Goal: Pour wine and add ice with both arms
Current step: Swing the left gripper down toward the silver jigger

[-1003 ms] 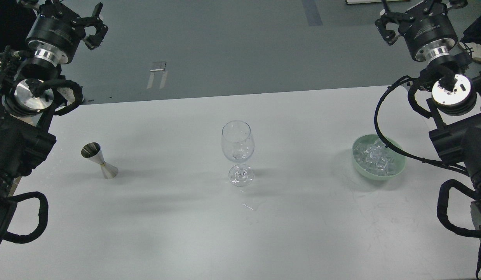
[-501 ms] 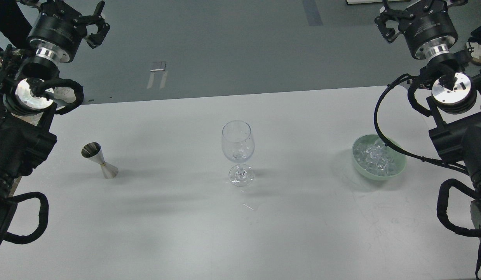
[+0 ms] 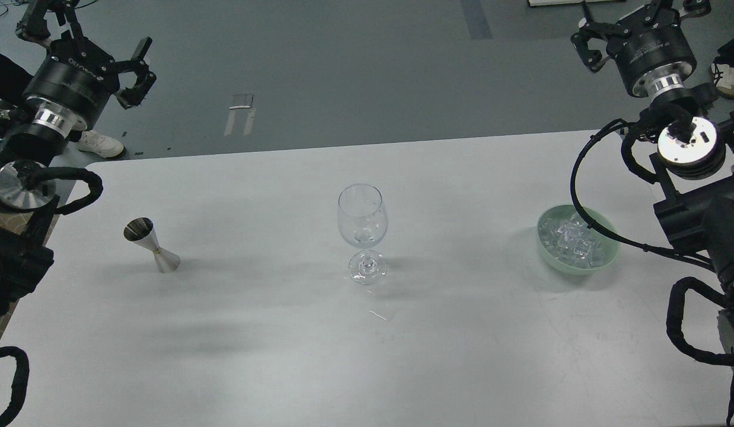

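- The bench (image 3: pixel 272 356) is a pale grey-white surface that fills the lower part of the head view, with dark grey floor beyond its far edge.
- A clear stemmed wine glass (image 3: pixel 362 231) stands upright near the middle of the bench, with nothing touching it.
- A small steel jigger (image 3: pixel 151 244) stands on the left side of the bench, well apart from the glass; it looks tilted, its open mouth towards the left.
- A pale green bowl (image 3: pixel 547 252) sits on the right side of the bench, well apart from the glass.
- The ice (image 3: pixel 571 240) lies heaped inside that bowl, many clear cubes together.
- A looped black cable from the right arm crosses in front of the bowl's right rim.
- The left jaws (image 3: pixel 85 44) hang at the top left, over the floor beyond the bench's far edge; they are spread wide and hold nothing.
- The right jaws (image 3: pixel 640 18) hang at the top right, also over the floor past the bench; they are spread as well, partly cut by the top edge, and hold nothing.
- Both jaws are well apart from every item on the bench.
- A few small drops glint on the bench just in front of the glass foot.
- A white shoe (image 3: pixel 100 144) shows on the floor at the left, just past the bench corner.
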`<action>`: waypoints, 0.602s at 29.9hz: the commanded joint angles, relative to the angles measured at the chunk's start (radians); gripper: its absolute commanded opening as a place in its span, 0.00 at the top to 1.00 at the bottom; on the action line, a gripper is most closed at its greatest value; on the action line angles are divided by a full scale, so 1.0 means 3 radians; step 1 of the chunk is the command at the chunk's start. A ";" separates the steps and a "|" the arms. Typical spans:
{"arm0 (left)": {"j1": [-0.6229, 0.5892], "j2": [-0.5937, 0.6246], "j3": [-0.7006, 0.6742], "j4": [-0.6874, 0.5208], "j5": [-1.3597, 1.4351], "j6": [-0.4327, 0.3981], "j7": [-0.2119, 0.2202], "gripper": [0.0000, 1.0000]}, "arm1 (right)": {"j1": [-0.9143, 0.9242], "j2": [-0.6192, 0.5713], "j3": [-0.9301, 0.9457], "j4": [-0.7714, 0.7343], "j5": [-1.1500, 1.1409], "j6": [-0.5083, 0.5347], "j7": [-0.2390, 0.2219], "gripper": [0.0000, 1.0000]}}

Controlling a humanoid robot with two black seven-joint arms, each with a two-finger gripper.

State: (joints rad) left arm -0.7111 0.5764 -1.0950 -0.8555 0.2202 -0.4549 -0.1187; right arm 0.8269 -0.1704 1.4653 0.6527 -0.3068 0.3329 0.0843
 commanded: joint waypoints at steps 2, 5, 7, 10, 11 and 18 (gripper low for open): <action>0.0478 0.0445 -0.0006 -0.0768 0.0002 0.0028 -0.0008 0.04 | -0.0031 0.0000 -0.0001 -0.0003 0.0000 0.0005 0.0000 0.00; 0.0744 0.0650 -0.0042 -0.1120 0.0007 0.0038 -0.0018 0.04 | -0.0036 0.0000 -0.0001 -0.0008 0.0005 0.0005 0.0000 0.00; 0.0933 0.0753 -0.0088 -0.1335 0.0023 0.0044 -0.0024 0.04 | -0.0046 0.0005 -0.0001 -0.0008 0.0000 0.0005 0.0000 0.00; 0.1133 0.1013 -0.0159 -0.1673 0.0033 0.0069 -0.0039 0.09 | -0.0062 0.0000 -0.0001 -0.0008 0.0005 0.0005 0.0000 0.00; 0.1169 0.1059 -0.0175 -0.1734 0.0038 0.0074 -0.0039 0.10 | -0.0067 0.0000 -0.0001 -0.0008 0.0000 0.0005 0.0000 0.00; 0.1588 0.1539 -0.0374 -0.2271 0.0180 0.0110 -0.0044 0.22 | -0.0154 -0.0066 0.0014 0.0008 0.0005 0.0010 0.0000 0.00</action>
State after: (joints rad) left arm -0.2748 0.9826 -1.1939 -1.4779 0.2387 -0.4228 -0.1314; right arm 0.7884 -0.1835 1.4684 0.6526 -0.3054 0.3358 0.0843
